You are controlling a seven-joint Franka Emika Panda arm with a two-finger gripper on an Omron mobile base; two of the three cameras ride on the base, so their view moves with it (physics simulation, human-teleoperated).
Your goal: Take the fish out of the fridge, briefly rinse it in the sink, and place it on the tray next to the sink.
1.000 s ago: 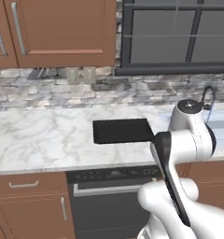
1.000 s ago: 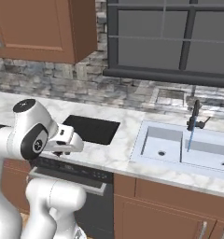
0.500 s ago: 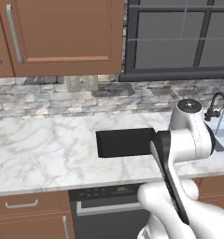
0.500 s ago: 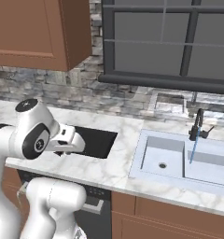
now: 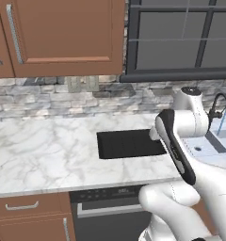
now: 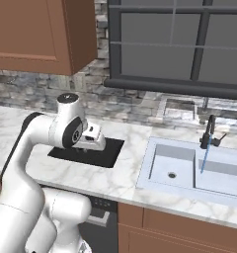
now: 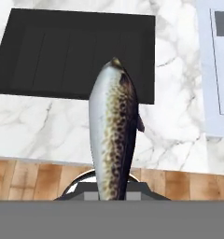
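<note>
Fish (image 7: 115, 130) hangs from the closed gripper (image 7: 109, 189), which clamps its tail end while its head reaches over the near edge of the tray (image 7: 48, 51). Across the last second the whole picture has slid, so the base has driven (the tray itself hasn't budged on the tabletop (image 5: 39, 150)) and the sink (image 6: 189, 170) has come nearer; the rinse looks next. The hand view alone shows the fish; the right base view shows the tap (image 6: 207, 133) running.
</note>
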